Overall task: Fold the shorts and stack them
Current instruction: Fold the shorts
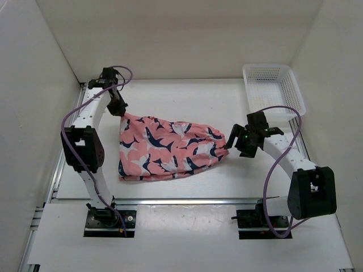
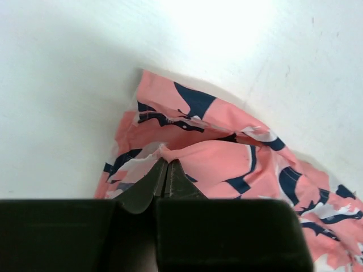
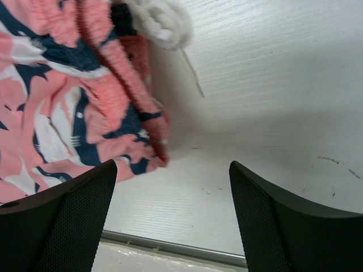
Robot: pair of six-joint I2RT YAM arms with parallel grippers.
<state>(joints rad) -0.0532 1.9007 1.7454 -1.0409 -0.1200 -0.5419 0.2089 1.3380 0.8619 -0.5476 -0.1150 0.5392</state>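
Note:
The pink shorts (image 1: pixel 167 148) with navy-and-white shark shapes lie crumpled in the middle of the white table. My left gripper (image 1: pixel 119 110) is at their far left corner, shut on a fold of the fabric (image 2: pixel 187 153); in the left wrist view the two fingertips (image 2: pixel 166 165) meet with cloth pinched between them. My right gripper (image 1: pixel 233 141) hovers at the right end of the shorts, by the gathered waistband (image 3: pixel 122 73) and its white drawstring (image 3: pixel 161 22). Its fingers (image 3: pixel 74 204) stand wide apart with only bare table between them.
A white mesh basket (image 1: pixel 272 88) stands at the back right corner, behind the right arm. White walls close the table on the left, back and right. A metal rail (image 1: pixel 187 200) runs along the table's near edge.

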